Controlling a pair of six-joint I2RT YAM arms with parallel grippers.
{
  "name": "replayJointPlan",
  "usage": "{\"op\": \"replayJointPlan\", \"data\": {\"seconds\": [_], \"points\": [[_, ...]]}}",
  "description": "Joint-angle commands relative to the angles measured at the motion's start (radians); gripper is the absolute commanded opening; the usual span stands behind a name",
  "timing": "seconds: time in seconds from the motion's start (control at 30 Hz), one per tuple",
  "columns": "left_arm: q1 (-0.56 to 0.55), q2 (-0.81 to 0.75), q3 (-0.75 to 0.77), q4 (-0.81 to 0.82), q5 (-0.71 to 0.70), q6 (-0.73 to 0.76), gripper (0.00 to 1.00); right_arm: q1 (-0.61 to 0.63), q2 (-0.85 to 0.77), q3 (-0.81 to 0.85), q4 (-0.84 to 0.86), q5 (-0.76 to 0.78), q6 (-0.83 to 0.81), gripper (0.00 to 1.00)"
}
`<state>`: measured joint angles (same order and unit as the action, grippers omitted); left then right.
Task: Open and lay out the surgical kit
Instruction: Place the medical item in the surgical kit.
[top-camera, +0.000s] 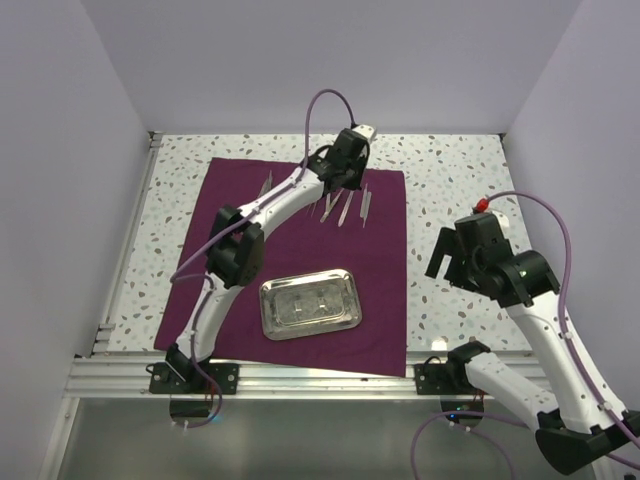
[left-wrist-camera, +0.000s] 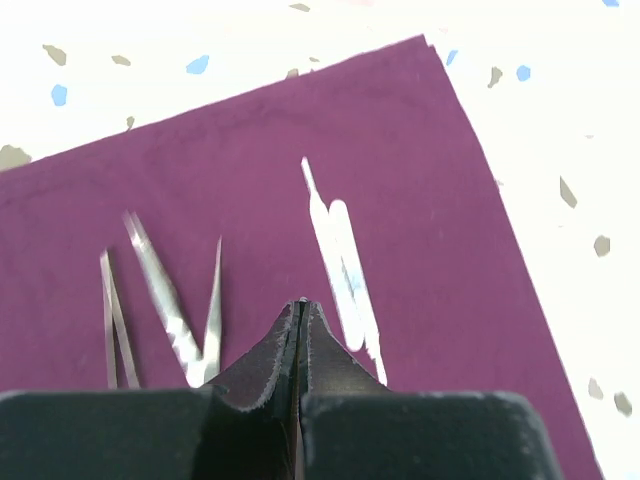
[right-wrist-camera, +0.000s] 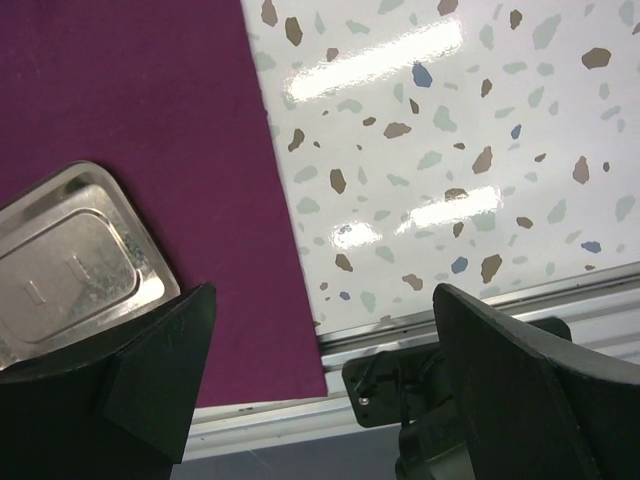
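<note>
The dark purple cloth (top-camera: 300, 250) lies spread flat on the table. The steel tray (top-camera: 310, 303) sits empty on its near half. Several thin silver instruments (top-camera: 346, 207) lie side by side on its far half, and one more (top-camera: 266, 185) lies further left. My left gripper (top-camera: 346, 186) hovers over that far row with its jaws shut. In the left wrist view the shut gripper (left-wrist-camera: 300, 306) is between two slim straight tools and V-shaped tweezers (left-wrist-camera: 170, 305). My right gripper (top-camera: 447, 268) is open and empty, off the cloth's right edge. In the right wrist view it (right-wrist-camera: 325, 335) is over the cloth's near right corner (right-wrist-camera: 270, 330), beside the tray (right-wrist-camera: 70, 265).
Speckled tabletop (top-camera: 450, 190) lies bare right of the cloth. The aluminium rail (top-camera: 330, 378) and the arm bases run along the near edge. White walls close in the left, far and right sides.
</note>
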<state>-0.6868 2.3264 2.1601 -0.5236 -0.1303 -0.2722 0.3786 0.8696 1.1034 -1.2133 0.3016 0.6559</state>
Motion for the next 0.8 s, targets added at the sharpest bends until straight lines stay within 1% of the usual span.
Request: {"op": "replayJointPlan", "data": {"seconds": [0.0, 0.07, 0.17, 0.27, 0.43, 0.53, 0.57, 0.6, 0.67, 0.73, 0.77], "points": [[0.001, 0.051, 0.062, 0.207, 0.001, -0.073, 0.00, 0.002, -0.023, 0.010, -0.049, 0.030, 0.019, 0.94], [0.003, 0.095, 0.089, 0.259, -0.002, -0.093, 0.00, 0.002, -0.032, 0.006, -0.060, 0.037, 0.027, 0.94], [0.004, 0.160, 0.147, 0.293, -0.005, -0.131, 0.00, 0.000, -0.057, -0.017, -0.084, 0.041, 0.039, 0.93], [0.000, 0.195, 0.162, 0.341, -0.028, -0.156, 0.00, 0.000, -0.081, -0.048, -0.098, 0.037, 0.054, 0.94], [0.003, 0.237, 0.199, 0.359, -0.040, -0.168, 0.00, 0.000, -0.093, -0.071, -0.106, 0.036, 0.070, 0.94], [0.004, 0.220, 0.175, 0.358, -0.046, -0.168, 0.38, 0.000, -0.086, -0.068, -0.098, 0.041, 0.070, 0.95], [0.006, 0.194, 0.147, 0.361, -0.048, -0.167, 0.61, 0.000, -0.075, -0.065, -0.094, 0.042, 0.067, 0.96], [0.006, 0.177, 0.135, 0.356, -0.049, -0.165, 0.69, 0.002, -0.069, -0.059, -0.085, 0.044, 0.067, 0.97], [0.007, 0.121, 0.104, 0.326, -0.048, -0.153, 0.80, 0.000, -0.057, -0.054, -0.066, 0.042, 0.062, 0.98], [0.009, 0.065, 0.075, 0.291, -0.060, -0.136, 0.82, 0.002, -0.040, -0.045, -0.029, 0.039, 0.053, 0.98], [0.010, -0.011, 0.023, 0.254, -0.083, -0.125, 0.82, 0.000, -0.032, -0.039, 0.003, 0.037, 0.045, 0.98]]}}
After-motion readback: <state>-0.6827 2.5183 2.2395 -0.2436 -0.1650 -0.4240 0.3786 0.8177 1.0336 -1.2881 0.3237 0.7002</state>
